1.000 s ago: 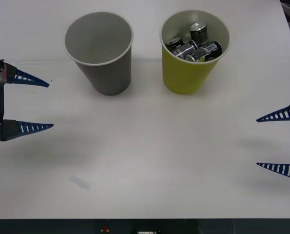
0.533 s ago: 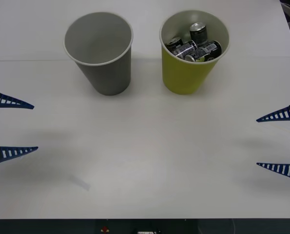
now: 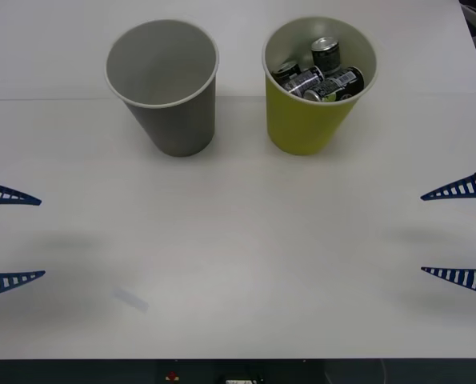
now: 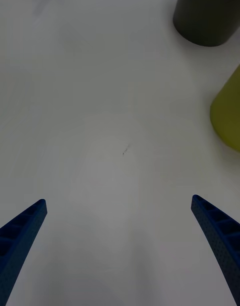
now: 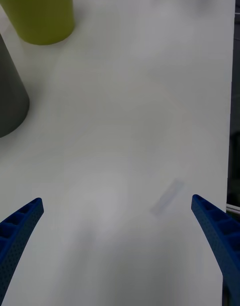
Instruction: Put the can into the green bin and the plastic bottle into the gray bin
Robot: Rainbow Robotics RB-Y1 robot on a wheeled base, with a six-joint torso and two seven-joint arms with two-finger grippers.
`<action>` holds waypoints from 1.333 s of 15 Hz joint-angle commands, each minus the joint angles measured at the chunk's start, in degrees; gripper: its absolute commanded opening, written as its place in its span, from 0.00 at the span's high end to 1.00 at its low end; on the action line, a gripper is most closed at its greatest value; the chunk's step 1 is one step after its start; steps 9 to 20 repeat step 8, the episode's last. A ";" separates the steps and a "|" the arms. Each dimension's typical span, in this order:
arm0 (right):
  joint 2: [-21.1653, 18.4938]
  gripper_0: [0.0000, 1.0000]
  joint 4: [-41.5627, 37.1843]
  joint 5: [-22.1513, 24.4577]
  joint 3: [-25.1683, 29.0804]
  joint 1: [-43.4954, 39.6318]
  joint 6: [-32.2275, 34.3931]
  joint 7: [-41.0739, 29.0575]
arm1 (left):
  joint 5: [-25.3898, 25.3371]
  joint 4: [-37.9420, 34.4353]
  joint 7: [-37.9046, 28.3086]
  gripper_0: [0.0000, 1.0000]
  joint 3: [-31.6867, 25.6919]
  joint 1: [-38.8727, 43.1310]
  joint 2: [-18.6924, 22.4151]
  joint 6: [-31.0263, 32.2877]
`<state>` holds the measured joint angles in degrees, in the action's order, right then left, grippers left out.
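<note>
The left gripper had withdrawn toward the table edge, fingers spread and empty; cans lay in the green bin, suggesting completion.

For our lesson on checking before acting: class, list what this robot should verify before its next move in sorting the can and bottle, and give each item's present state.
1. Left hand open and holding nothing: ok.
2. Right hand open and holding nothing: ok.
3. Green bin upright with cans inside: ok.
4. Gray bin upright: ok.
5. Plastic bottle inside the gray bin: not ok, what shows of its inside is bare.
6. Bottle found on the table, ready to grasp: cannot tell.
</note>
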<state>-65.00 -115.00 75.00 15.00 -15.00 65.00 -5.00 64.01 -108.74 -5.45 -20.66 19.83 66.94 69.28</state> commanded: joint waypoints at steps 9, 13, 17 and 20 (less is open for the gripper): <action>0.00 0.00 0.00 0.00 0.00 0.00 0.00 0.00 | 2.43 -0.51 1.32 0.00 -1.58 3.72 1.52 -0.02; 0.00 0.00 0.00 0.00 0.00 0.00 0.00 0.00 | 2.43 -0.51 1.32 0.00 -1.58 3.72 1.52 -0.02; 0.00 0.00 0.00 0.00 0.00 0.00 0.00 0.00 | 2.43 -0.51 1.32 0.00 -1.58 3.72 1.52 -0.02; 0.00 0.00 0.00 0.00 0.00 0.00 0.00 0.00 | 2.43 -0.51 1.32 0.00 -1.58 3.72 1.52 -0.02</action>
